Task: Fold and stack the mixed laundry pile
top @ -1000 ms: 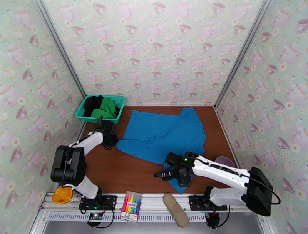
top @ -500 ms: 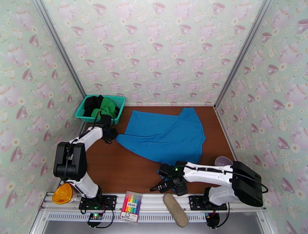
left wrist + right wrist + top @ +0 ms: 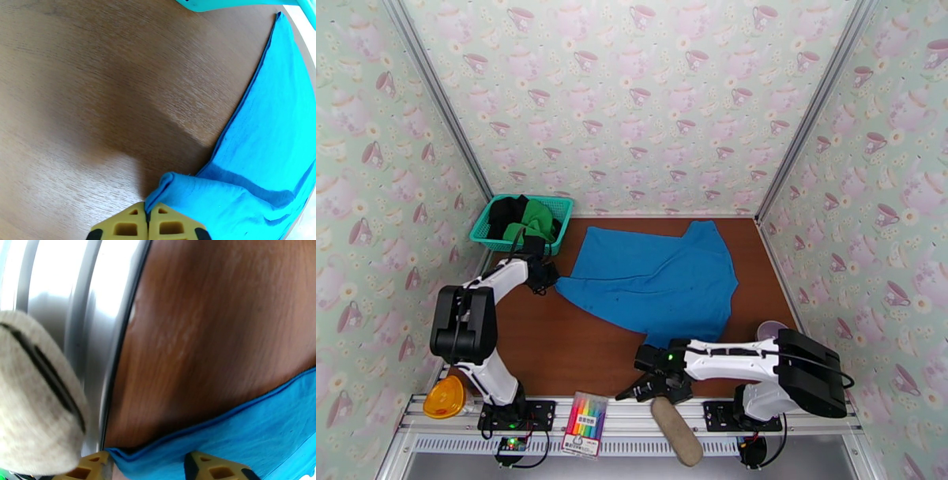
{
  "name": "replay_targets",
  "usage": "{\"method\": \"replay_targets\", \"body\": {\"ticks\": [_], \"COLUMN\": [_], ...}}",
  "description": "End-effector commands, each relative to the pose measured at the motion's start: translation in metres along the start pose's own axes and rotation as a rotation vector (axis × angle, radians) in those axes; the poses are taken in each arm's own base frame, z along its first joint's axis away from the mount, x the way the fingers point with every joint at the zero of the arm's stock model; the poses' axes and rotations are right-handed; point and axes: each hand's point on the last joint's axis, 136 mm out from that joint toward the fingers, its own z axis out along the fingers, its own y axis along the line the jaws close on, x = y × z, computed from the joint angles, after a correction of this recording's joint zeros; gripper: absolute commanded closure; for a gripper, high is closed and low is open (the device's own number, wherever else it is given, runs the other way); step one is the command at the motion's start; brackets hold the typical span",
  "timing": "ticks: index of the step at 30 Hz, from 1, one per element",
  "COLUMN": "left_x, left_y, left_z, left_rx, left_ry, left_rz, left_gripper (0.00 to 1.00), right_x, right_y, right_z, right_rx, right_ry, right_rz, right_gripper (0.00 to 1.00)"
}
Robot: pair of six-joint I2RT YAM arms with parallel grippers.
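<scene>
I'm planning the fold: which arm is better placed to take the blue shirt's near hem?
Right. The right end effector is at the near edge of the table, with the hem of the shirt between its open jaws. The left end effector is shut on the shirt's left corner, near the basket.

A robotics laboratory test cell is indicated. A wood-grain table [image 3: 553,355] is enclosed on three sides by panels [image 3: 632,103] papered with a teacup print and held by bare aluminium posts [image 3: 439,103]. Along the table's near edge an aluminium rail [image 3: 628,426] is fitted, to which a left arm [image 3: 462,331] and a right arm [image 3: 735,359] are bolted.
</scene>
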Motion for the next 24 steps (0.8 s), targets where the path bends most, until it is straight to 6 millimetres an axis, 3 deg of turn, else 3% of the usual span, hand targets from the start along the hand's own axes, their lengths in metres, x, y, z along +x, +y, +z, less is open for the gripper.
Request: {"method": "replay_targets", "body": {"ticks": [1,4,5,10,14,18,24], "left_x": [-0.011,-0.009,-0.009,-0.005,0.008,0.033,0.078], "left_y": [-0.008,-0.008,-0.008,-0.009,-0.007,-0.004,0.006], "left_z": [0.001,0.002,0.002,-0.006,-0.014,-0.017,-0.023], "left_rx": [0.038,0.044,0.046,0.063,0.075,0.065,0.035], "left_ry": [-0.012,-0.008,-0.006,-0.003,0.007,0.040,0.090], "left_rz": [0.008,0.008,0.008,0.009,0.009,0.033,0.056], "left_gripper": [1.00,1.00,1.00,1.00,1.00,1.00,1.00], "right_x": [-0.013,-0.011,-0.007,0.019,0.051,0.082,0.109], "right_y": [-0.001,-0.006,-0.008,-0.025,-0.054,-0.071,-0.075], "right_z": [0.013,0.010,0.009,-0.005,-0.036,-0.062,-0.083], "right_rx": [-0.003,0.024,0.042,0.152,0.289,0.407,0.506], "right_ry": [-0.027,-0.016,-0.004,0.014,-0.014,-0.044,-0.046], "right_rz": [0.024,0.022,0.017,0.082,0.222,0.335,0.346], "right_gripper": [0.61,0.76,1.00,1.00,1.00,1.00,1.00]}}
